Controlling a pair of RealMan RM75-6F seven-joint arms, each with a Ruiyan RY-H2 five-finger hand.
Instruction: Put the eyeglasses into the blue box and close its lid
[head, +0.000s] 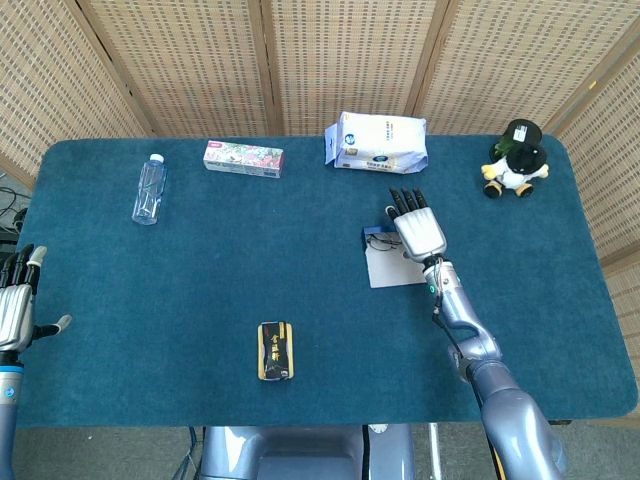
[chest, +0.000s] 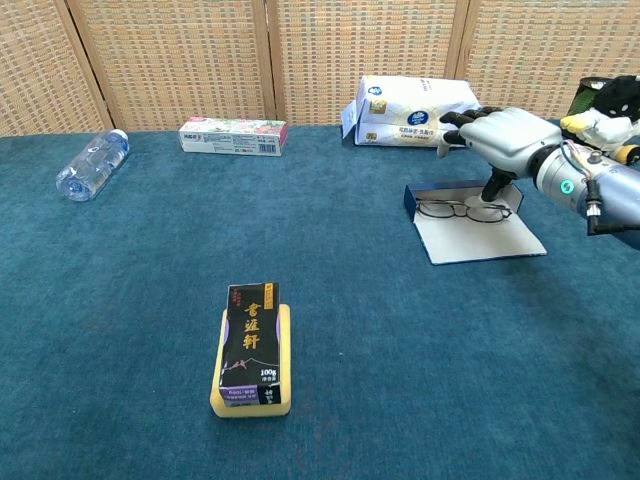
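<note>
The blue box (chest: 414, 198) lies open right of the table's middle, its white-lined lid (chest: 480, 239) folded flat toward me. Thin-framed eyeglasses (chest: 461, 209) rest in the box, nothing holding them. My right hand (chest: 503, 135) hovers over the box's far side with fingers spread, one digit reaching down beside the glasses' right lens. From the head view the right hand (head: 419, 230) covers the box's back right part, and only the glasses' (head: 378, 241) left part shows. My left hand (head: 14, 305) hovers over the table's left edge, fingers apart and holding nothing.
A black and yellow packet (chest: 250, 345) lies at the front centre. At the back are a water bottle (chest: 91, 164), a flat floral carton (chest: 233, 135) and a white bag (chest: 411, 110). A plush toy (head: 516, 158) sits at the back right corner.
</note>
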